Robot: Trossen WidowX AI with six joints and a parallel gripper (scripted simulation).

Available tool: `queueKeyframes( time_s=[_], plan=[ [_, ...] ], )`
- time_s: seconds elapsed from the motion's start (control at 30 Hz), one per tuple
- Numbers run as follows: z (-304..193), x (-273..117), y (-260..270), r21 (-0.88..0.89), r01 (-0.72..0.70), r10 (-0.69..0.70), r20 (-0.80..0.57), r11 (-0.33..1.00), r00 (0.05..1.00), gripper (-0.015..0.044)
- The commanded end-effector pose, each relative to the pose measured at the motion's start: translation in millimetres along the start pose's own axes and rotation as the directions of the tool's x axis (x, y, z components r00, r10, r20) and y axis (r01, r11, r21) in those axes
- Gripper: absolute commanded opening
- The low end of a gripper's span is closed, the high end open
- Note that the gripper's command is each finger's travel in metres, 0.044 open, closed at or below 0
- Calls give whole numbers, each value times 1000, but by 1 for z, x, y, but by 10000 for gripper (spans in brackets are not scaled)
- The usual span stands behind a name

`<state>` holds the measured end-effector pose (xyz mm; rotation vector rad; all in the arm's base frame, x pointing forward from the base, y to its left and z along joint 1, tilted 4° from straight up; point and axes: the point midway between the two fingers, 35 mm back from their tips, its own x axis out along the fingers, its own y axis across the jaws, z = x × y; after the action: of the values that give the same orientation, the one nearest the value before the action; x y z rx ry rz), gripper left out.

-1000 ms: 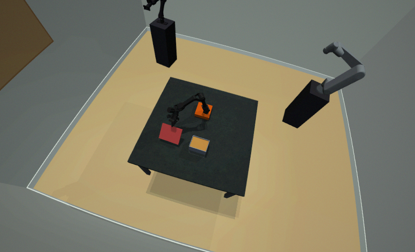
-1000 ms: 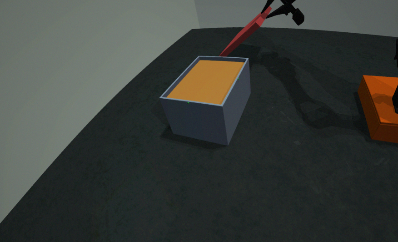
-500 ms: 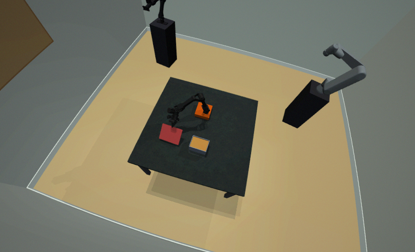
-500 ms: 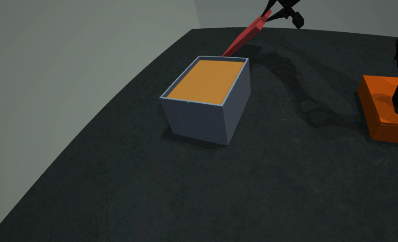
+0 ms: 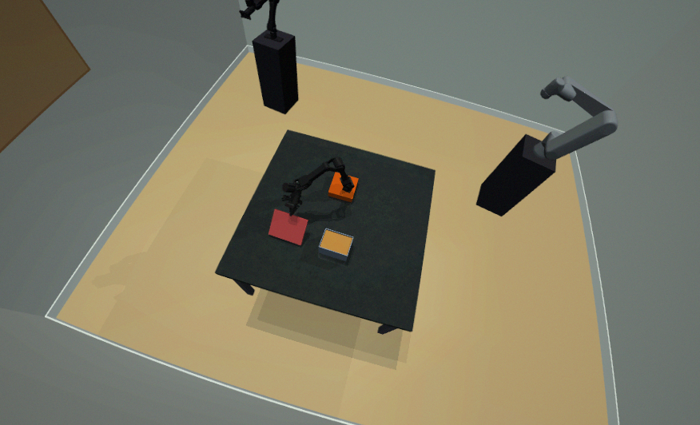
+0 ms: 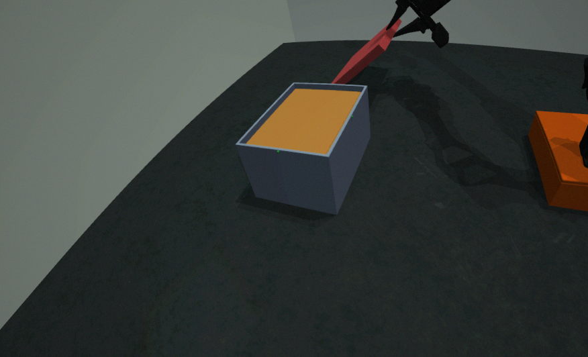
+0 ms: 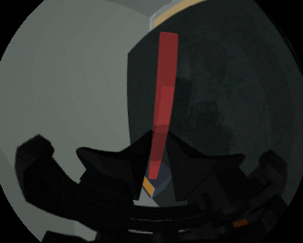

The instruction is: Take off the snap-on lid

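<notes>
The red lid (image 5: 288,228) (image 6: 362,54) (image 7: 167,68) is off the box and steeply tilted. My gripper (image 5: 292,213) (image 6: 390,32) (image 7: 159,133) is shut on the lid near its upper edge. The lid slants down away from the fingers in the exterior view; its lowest edge is hidden behind the box, so I cannot tell whether it touches the table (image 5: 384,211) (image 6: 199,266). The grey storage box (image 5: 334,252) (image 6: 290,175) stands upright and open on the table, beside the lid, with an orange surface inside. Part of the box shows beyond the fingers in the wrist view.
My arm stands on an orange base (image 5: 340,192) (image 6: 576,194) at the back of the table in the top view. The lid is near the table's left edge there. Off the table, a grey arm (image 5: 580,136) stands on a dark pedestal (image 5: 511,179), and another dark pedestal (image 5: 276,76) carries a black arm.
</notes>
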<state>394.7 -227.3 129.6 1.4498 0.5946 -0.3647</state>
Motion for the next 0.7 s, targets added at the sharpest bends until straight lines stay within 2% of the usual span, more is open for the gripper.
queueKeyframes(
  time_s=[0.0, 0.67],
  plan=[
    [1, 1, 0, -1, -8, 8, 4, 1000, 1000, 0],
    [1, 12, -12, -1, -8, 8, 4, 1000, 1000, 0]
  ],
)
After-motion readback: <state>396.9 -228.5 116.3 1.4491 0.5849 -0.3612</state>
